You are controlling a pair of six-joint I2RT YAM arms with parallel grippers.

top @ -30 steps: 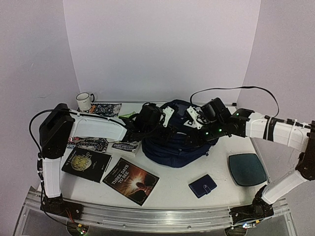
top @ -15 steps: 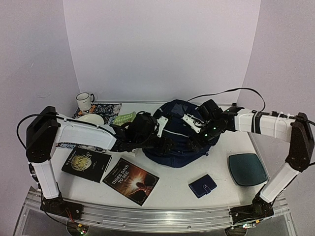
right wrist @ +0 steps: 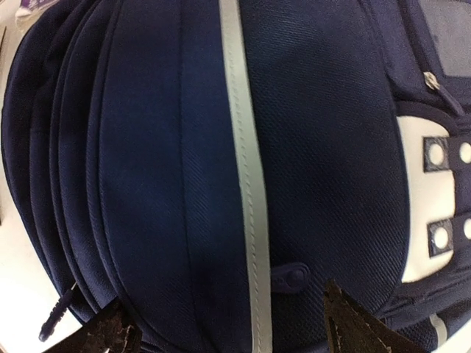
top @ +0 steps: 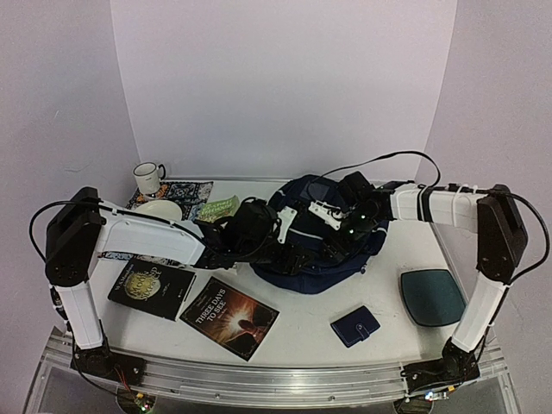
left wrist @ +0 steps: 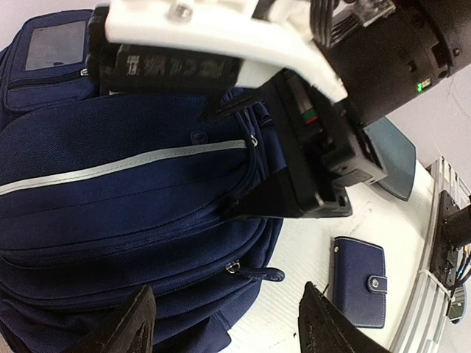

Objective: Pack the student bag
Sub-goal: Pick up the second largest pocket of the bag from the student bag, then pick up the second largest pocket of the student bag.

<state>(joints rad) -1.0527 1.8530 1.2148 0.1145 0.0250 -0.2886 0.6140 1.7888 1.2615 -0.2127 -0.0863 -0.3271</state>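
Observation:
The student bag (top: 304, 274), navy with white piping, lies zipped shut at the table's middle. My left gripper (top: 291, 252) is open and empty at the bag's left front. In the left wrist view (left wrist: 228, 325) its fingers straddle the bag's (left wrist: 132, 184) lower edge, near a zip pull (left wrist: 263, 274). My right gripper (top: 333, 248) is open and empty, low over the bag's top. In the right wrist view (right wrist: 232, 332) its fingers straddle a white stripe (right wrist: 246, 184) and a second zip pull (right wrist: 291, 276) on the bag (right wrist: 154, 147). The two grippers sit close together.
A small navy wallet (top: 354, 326) lies in front of the bag, also in the left wrist view (left wrist: 360, 281). A teal dish (top: 433, 296) is at right. Two books (top: 229, 316) (top: 152, 287) lie front left. A mug (top: 148, 177), a white bowl (top: 159, 210) and more books are back left.
My left gripper has come down from the bag's top to its left front. My right gripper has moved left and lower onto the bag. Both have stayed open.

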